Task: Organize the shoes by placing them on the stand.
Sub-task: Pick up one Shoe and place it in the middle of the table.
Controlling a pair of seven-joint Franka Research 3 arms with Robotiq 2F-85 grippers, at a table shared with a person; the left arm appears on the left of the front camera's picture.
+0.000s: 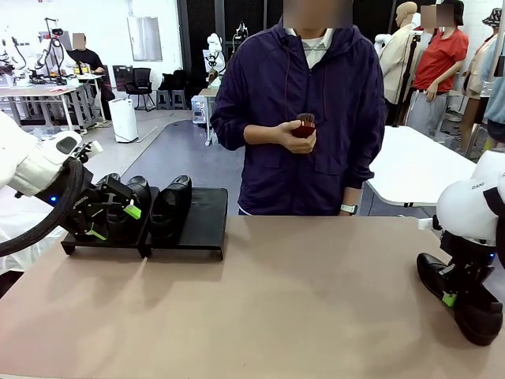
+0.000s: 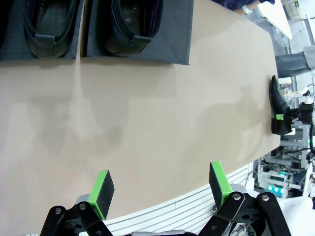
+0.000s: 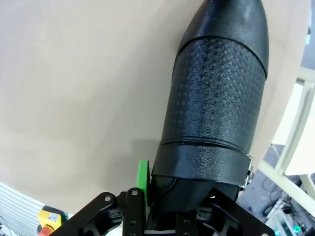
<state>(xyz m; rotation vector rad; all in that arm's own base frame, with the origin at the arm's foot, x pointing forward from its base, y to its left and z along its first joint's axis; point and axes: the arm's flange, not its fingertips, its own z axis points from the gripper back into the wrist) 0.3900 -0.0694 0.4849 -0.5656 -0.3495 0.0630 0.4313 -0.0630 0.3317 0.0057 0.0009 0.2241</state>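
Right gripper (image 1: pixel 451 298) closes on side rim of black shoe (image 3: pixel 216 98) at table edge, for lifting toward stand (image 1: pixel 201 217). Left gripper (image 2: pixel 160 189) jaws wide, empty, parked beside stand's shoes.

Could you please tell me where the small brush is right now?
In the front view, the brush is in the person's hand, held at chest height across the table, above and right of the stand.

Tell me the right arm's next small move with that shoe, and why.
Probably lift it slightly off the table. The right gripper has its fingers at the middle of the shoe, which rests on the tabletop near the right edge. The stand, far to the left, has bare space beside the three shoes already on it, so the carry starts with a lift.
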